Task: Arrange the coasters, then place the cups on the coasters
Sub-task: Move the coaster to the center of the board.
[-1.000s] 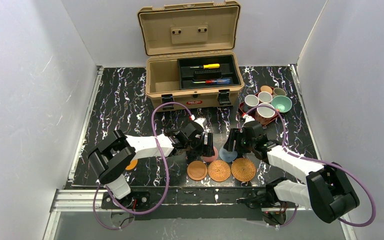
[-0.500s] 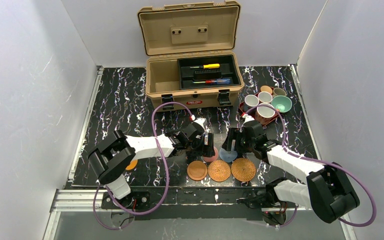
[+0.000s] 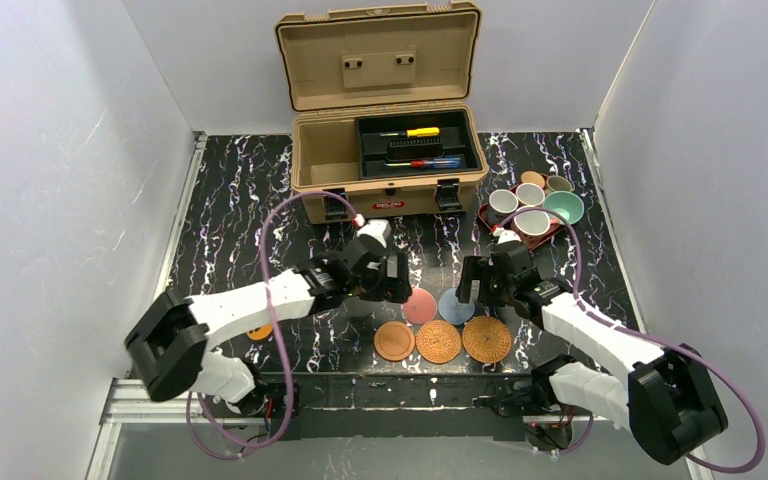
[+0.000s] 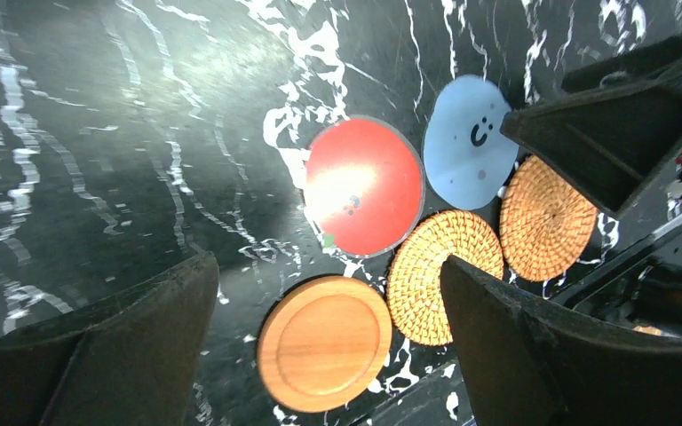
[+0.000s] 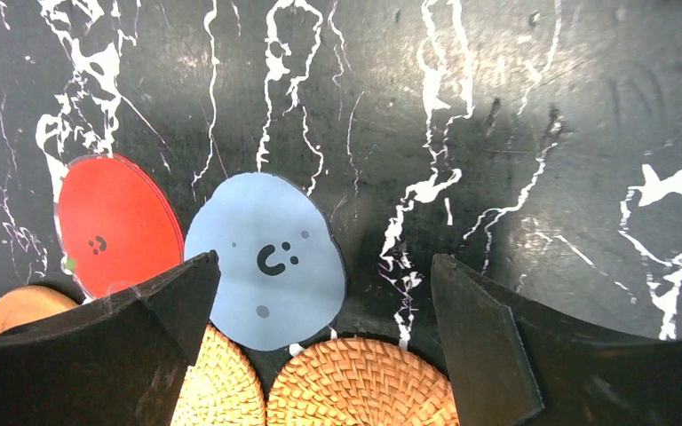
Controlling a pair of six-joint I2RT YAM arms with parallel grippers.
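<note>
Five coasters lie flat near the table's front: a wooden coaster, two woven coasters, and behind them a pinkish-red coaster and a blue-grey coaster. An orange coaster peeks out beneath the left arm. My left gripper hovers open just left of the red one. My right gripper hovers open over the blue one's right edge. Several cups stand on the dark red tray at the back right.
An open tan toolbox with screwdrivers in its insert stands at the back centre. White walls close in both sides. The right gripper's dark finger shows at the upper right of the left wrist view.
Both grippers have opened wide and the left one has drawn up and back from the red coaster; the red and blue coasters now lie flat on the table. The left arm has swung leftwards.
</note>
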